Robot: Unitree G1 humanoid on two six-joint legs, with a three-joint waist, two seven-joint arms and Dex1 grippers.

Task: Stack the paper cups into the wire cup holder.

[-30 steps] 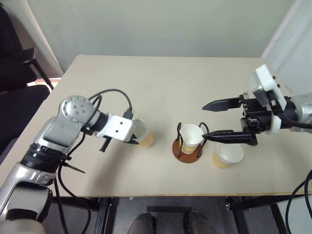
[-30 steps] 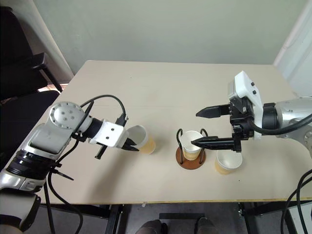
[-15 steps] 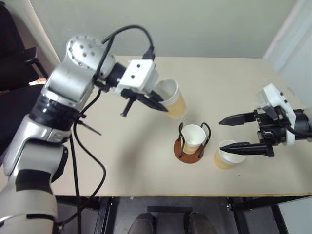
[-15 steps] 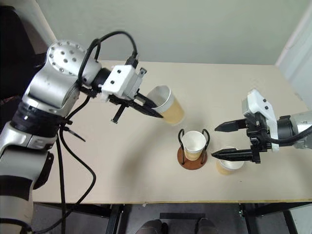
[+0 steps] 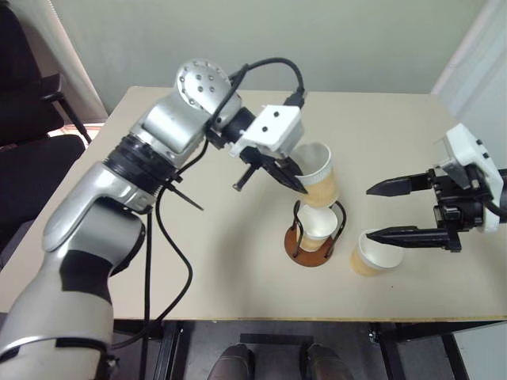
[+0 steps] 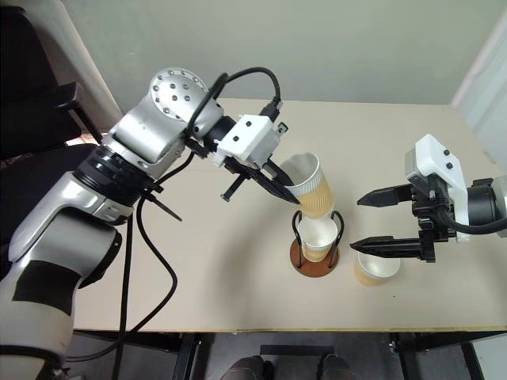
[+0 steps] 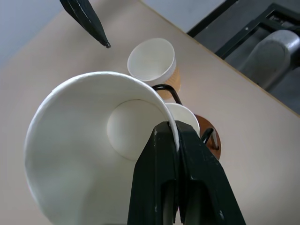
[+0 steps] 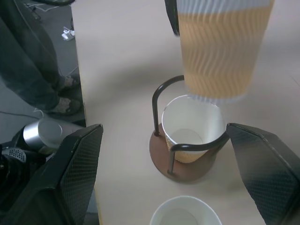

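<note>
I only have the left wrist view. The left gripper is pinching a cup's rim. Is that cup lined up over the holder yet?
Observer: Roughly. In the head views the held cup hangs tilted just above the wire cup holder, its bottom not yet between the loops.
Operator: Is the holder empty?
Observer: No, one cup in the holder stands upright between the wires.
Operator: Where is the right gripper?
Observer: The right gripper is open, off to the holder's right, over the third cup on the table and apart from it.
</note>
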